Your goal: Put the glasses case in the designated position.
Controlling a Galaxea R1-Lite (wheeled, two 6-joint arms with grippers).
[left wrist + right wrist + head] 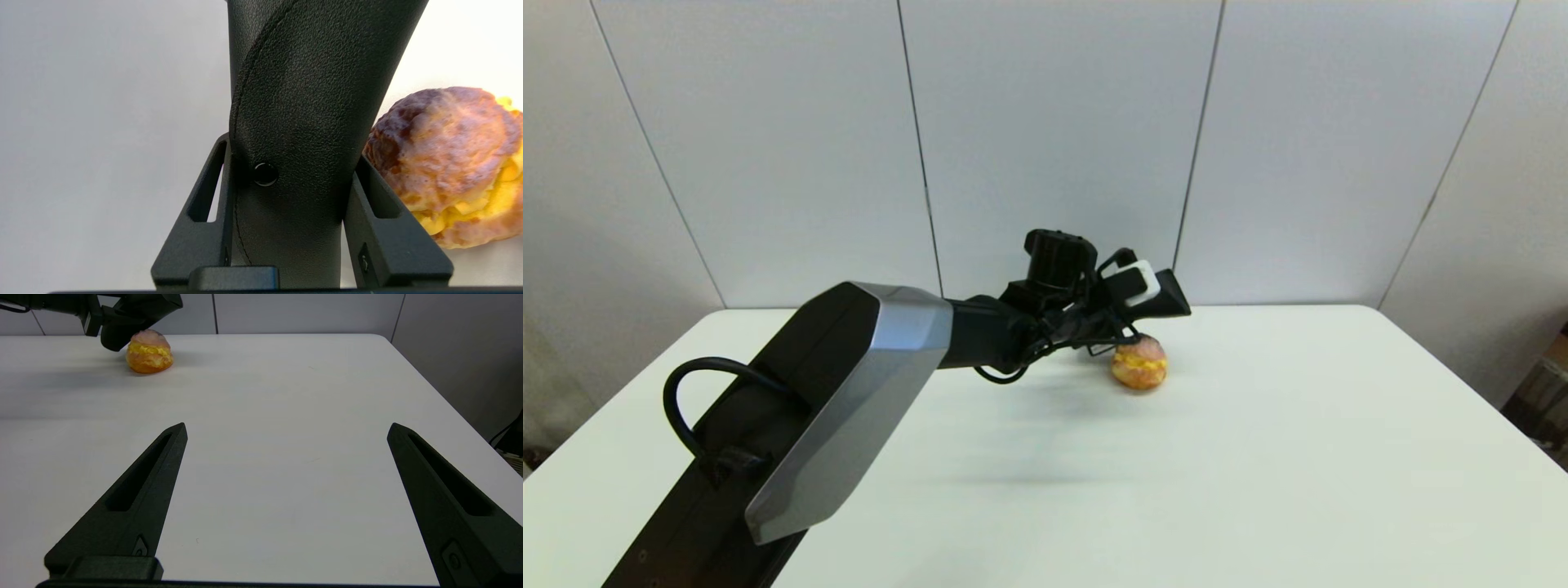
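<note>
Holding the glasses case (302, 122) clamped between both fingers of my left pincer (286, 228), I have it lifted off the bench (1258, 457) at the far middle of the scene. My fingers press its two sides near one end, close to the small black snap, so the grip looks firm but sits off the case's middle. From the head view the case (1168, 296) pokes out to the right past my wrist, above and just beside the cream puff (1139, 365). I cannot tell whether the two touch.

My right pincer (286, 498) waits low over the near right part of the bench, its fingers spread wide and holding nothing.

No mark for the designated position shows anywhere, so I can only guess that the spot is close to the pastry. To do this step well, I judge I should bring the case down slowly and level, with its long side flat to the bench, keeping clear of the cream puff so I do not nudge or squash it. Because I hold the case near one end, the free end may droop and touch down first. I should part my fingers only once the case rests fully on the bench.
</note>
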